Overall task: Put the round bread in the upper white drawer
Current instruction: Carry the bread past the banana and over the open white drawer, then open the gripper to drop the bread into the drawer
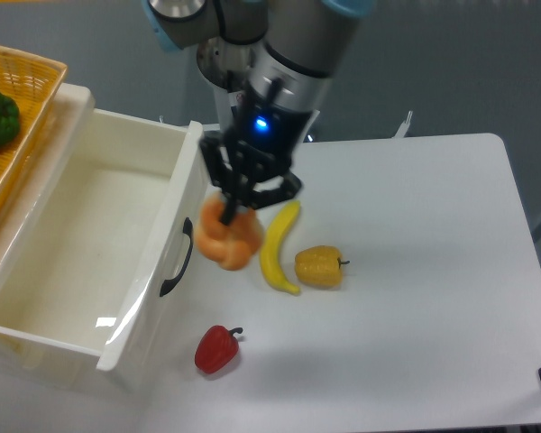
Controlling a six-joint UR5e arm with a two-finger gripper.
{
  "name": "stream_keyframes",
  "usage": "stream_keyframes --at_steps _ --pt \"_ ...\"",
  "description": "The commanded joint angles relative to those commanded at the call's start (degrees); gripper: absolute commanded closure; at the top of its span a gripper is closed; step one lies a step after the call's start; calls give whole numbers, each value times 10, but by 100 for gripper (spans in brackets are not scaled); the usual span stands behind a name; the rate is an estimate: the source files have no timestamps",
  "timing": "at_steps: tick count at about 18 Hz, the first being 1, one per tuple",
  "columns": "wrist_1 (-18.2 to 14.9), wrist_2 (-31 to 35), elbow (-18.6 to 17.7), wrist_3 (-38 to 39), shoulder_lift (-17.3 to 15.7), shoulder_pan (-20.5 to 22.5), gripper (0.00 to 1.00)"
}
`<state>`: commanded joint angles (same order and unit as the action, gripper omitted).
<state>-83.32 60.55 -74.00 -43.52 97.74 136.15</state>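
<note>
Orange bread (227, 244) in the black gripper (237, 204), glossy white drawer (90, 248), yellow banana (278, 248), yellow pepper (318, 267), red pepper (216, 349).

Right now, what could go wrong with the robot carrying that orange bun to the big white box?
The round bread hangs from the gripper right beside the front wall of the upper white drawer, so it might bump the wall or the black handle if not lifted higher. The fingers seem to pinch only the bun's top, so it might slip out.
</note>
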Motion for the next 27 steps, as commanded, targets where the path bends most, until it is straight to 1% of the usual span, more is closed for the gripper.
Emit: stream_keyframes --at_steps 6,8,10,12,14,15,16,18,19,20,21,22,24,25,26,27 --pt "15 21 -3 26 -4 -69 100" --pt "37 27 -11 29 -3 -88 100" --pt "40 50 -15 31 0 -110 100" --pt "41 70 -29 31 3 -132 100" --pt "49 73 -46 27 3 -136 100" --pt "61 74 -52 29 3 -137 100" --pt "69 74 -57 29 3 -143 100" --pt "74 75 -61 30 3 -150 100" --pt "74 74 -61 31 4 -150 92" --pt "74 74 -63 32 5 -151 70" --pt "74 73 -65 34 6 -151 51" --pt "74 73 -65 40 7 -151 38" --pt "75 73 -64 44 7 -151 16" --pt "75 73 -64 45 7 -151 3" --pt "75 73 -64 45 7 -151 0" --pt "75 74 -64 45 7 -151 0"
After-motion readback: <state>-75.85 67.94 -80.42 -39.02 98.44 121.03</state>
